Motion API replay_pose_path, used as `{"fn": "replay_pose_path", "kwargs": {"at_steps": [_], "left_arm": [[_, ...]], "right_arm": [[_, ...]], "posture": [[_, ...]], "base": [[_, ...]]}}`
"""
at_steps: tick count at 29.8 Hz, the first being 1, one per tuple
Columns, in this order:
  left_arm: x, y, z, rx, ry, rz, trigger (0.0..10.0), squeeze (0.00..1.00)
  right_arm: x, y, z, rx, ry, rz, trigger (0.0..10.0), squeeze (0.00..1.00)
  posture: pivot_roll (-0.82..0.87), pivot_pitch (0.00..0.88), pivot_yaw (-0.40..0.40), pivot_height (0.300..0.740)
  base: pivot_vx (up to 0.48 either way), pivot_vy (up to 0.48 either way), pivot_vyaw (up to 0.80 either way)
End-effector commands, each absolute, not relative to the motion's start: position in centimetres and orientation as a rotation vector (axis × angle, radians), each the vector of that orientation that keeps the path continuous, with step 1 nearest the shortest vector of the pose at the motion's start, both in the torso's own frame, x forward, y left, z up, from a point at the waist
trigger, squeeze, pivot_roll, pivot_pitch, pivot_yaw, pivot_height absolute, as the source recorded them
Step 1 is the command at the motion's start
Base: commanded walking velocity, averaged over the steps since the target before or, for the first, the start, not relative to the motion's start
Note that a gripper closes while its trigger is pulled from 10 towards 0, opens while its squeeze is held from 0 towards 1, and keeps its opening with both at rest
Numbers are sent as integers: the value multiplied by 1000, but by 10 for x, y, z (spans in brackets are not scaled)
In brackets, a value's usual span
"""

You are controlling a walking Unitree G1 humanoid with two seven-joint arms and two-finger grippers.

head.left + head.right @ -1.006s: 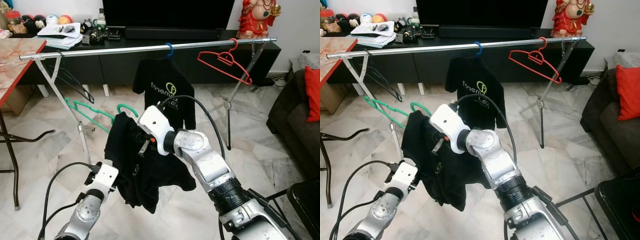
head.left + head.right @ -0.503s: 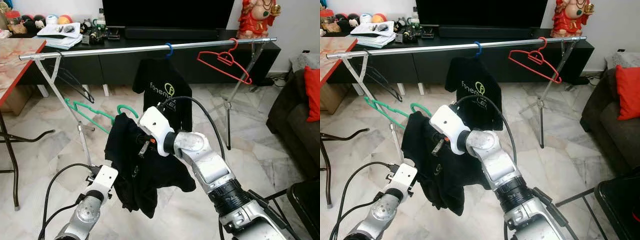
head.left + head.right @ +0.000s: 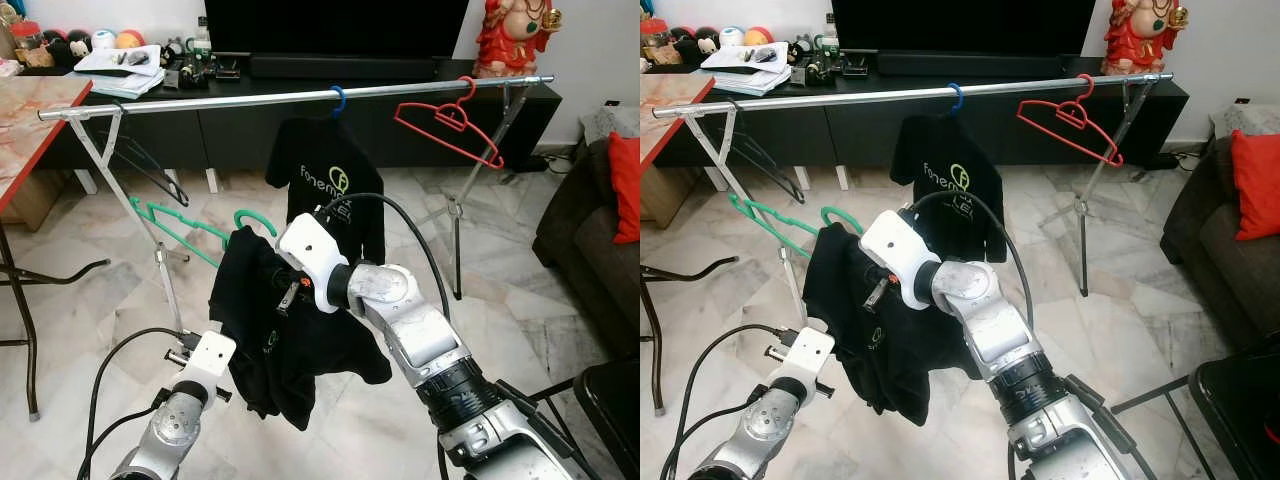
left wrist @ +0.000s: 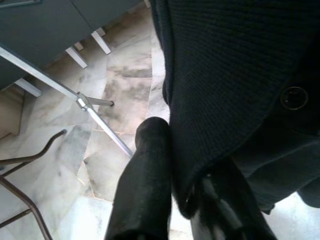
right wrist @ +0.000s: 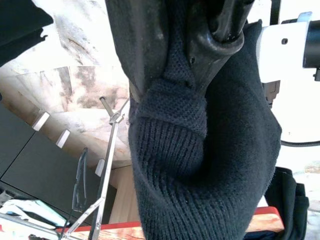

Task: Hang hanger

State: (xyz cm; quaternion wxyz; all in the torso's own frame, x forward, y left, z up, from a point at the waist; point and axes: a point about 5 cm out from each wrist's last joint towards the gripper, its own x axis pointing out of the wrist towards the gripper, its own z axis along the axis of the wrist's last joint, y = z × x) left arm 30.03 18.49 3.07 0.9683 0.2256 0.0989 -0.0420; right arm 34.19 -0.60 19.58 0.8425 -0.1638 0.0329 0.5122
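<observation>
A black shirt (image 3: 285,340) hangs from my right gripper in front of me, with a green hanger partly in it, below the silver rail (image 3: 230,101) of the clothes rack. My right gripper (image 3: 272,272) is shut on the bunched knit fabric (image 5: 200,165) near the shirt's top, by the green hook (image 3: 256,216). My left gripper (image 3: 230,365) sits low at the shirt's left edge, and its fingers (image 4: 147,170) are open at the hem (image 4: 190,200). On the rail hang a blue hanger with a printed black shirt (image 3: 335,180) and a bare red hanger (image 3: 448,121).
A thin black hanger (image 3: 150,168) hangs at the rail's left end. A red-edged table (image 3: 35,125) stands at left, a dark TV cabinet (image 3: 240,130) behind the rack, a sofa with a red cushion (image 3: 625,185) at right and a black seat (image 3: 612,400) at the lower right.
My left gripper has stayed where it was. The right arm and the hanger have barely moved.
</observation>
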Motion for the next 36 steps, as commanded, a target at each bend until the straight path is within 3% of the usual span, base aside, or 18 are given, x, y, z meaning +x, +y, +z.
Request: {"fn": "replay_pose_path", "kwargs": {"at_steps": [1, 11, 17, 18, 22, 30, 36], "left_arm": [[297, 186, 25, 435, 233, -80, 0, 0], [296, 190, 24, 382, 242, -35, 0, 0], [296, 193, 25, 377, 237, -21, 0, 0], [295, 193, 25, 369, 240, -20, 0, 0], [294, 193, 23, 358, 248, -19, 0, 0], [294, 195, 24, 357, 248, -15, 0, 0], [295, 196, 24, 358, 252, -21, 0, 0]], "right_arm": [[339, -3, 204, -337, 27, 1095, 0, 0], [343, -13, 202, -386, 26, 1052, 0, 0], [352, -45, 196, -482, 45, 1007, 0, 0], [353, -67, 194, -519, 52, 997, 0, 0], [351, -108, 188, -571, 83, 997, 0, 0], [329, -136, 184, -563, 24, 1214, 0, 0], [330, -155, 194, -477, -3, 1254, 0, 0]], "posture": [[-1, 120, -40, 740], [2, 122, -39, 740], [-6, 126, -39, 740], [-14, 127, -40, 740], [-19, 128, -38, 740], [-23, 130, -36, 740], [-23, 131, -35, 740]], "base": [[0, 0, 0], [0, 0, 0], [0, 0, 0], [0, 0, 0], [0, 0, 0], [0, 0, 0], [0, 0, 0]]}}
